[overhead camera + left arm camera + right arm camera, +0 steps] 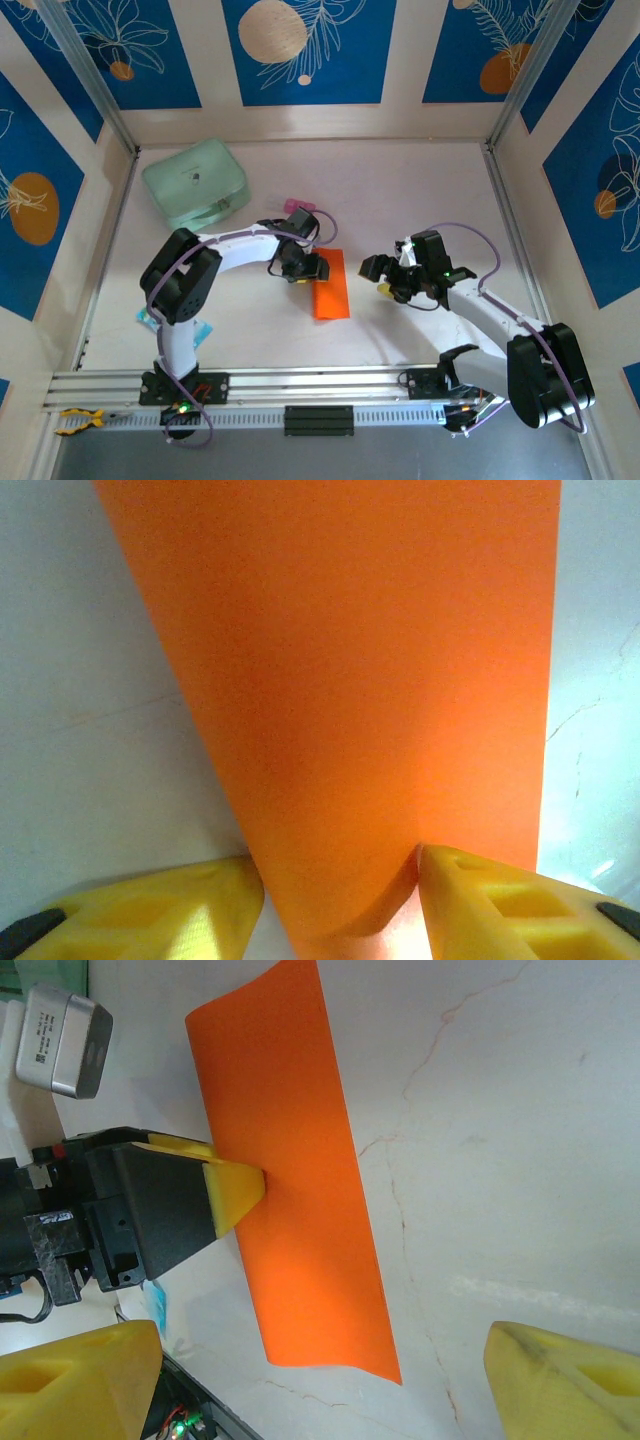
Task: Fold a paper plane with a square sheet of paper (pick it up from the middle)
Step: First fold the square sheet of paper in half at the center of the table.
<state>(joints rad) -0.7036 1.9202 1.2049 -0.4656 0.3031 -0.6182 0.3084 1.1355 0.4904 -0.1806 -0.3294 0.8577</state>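
The square sheet of paper [331, 290] lies on the white table as a narrow orange rectangle [300, 1210]. A paper plane is out of view. My left gripper [305, 268] is at the sheet's left long edge. In the left wrist view its yellow fingers stand apart around the paper [350, 680], so the left gripper [340, 920] is open. Its right finger [500, 900] touches the paper, which bulges up slightly there. My right gripper [385, 278] hovers to the right of the sheet. Its fingers are spread wide and hold nothing, so the right gripper [320, 1380] is open.
A mint-green case [195, 183] sits at the back left, with a small pink block [300, 205] behind the left arm. Small cyan scraps [145, 318] lie near the left base. A metal rail [300, 385] runs along the near edge. Patterned walls enclose the table.
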